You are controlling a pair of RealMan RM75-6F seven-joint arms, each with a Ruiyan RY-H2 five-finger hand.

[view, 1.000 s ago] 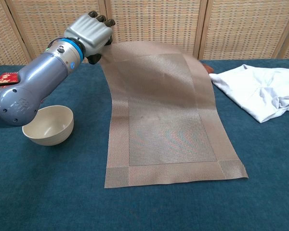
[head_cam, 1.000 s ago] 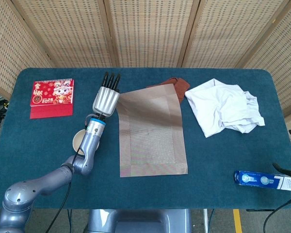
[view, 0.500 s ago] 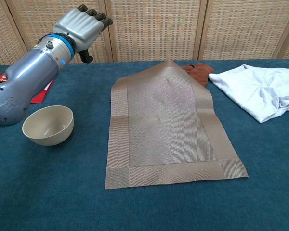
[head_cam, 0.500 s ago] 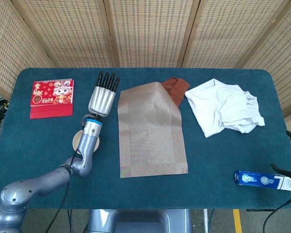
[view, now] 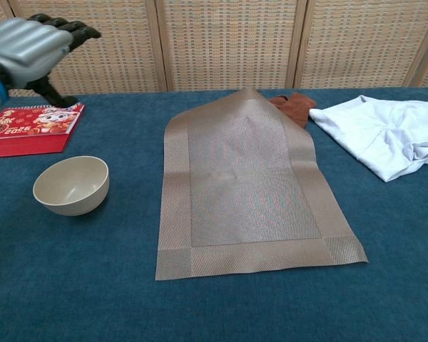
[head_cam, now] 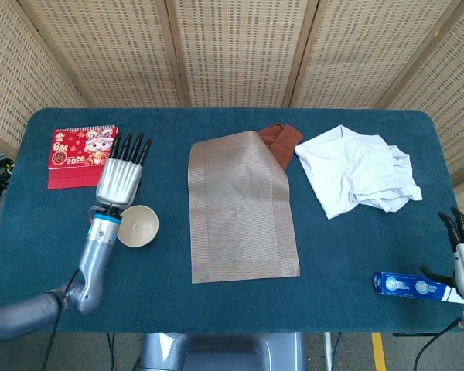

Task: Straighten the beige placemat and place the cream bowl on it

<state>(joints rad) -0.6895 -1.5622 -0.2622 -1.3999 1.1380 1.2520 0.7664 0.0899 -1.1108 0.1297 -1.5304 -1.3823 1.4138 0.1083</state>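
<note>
1. The placemat lies in the middle of the frame in the head view, on the blue bench. Its long sides run from the far part of the bench toward the near edge, slightly turned.
2. The near end of the placemat lies flat. Its far right corner rests on a brown cloth and is a little raised there, as the chest view shows.
3. The bowl stands upright on the bench, left of the placemat and apart from it. It is in the left part of the frame in both views.
4. The left hand is in the left part of the head view, above the bench and just beside the bowl on its left. Its fingers are stretched out straight and a little apart, and it holds nothing.
5. In the chest view the left hand shows in the upper left corner, higher than the bowl and not touching it.
6. The right hand is at the right edge of the head view, near the lower corner. Its fingers are spread and it holds nothing.
7. A small blue box lies on the bench just beside the right hand.
8. A red calendar lies in the upper left of the head view, just left of the left hand.
9. A white cloth lies crumpled in the upper right, near the brown cloth.
</note>
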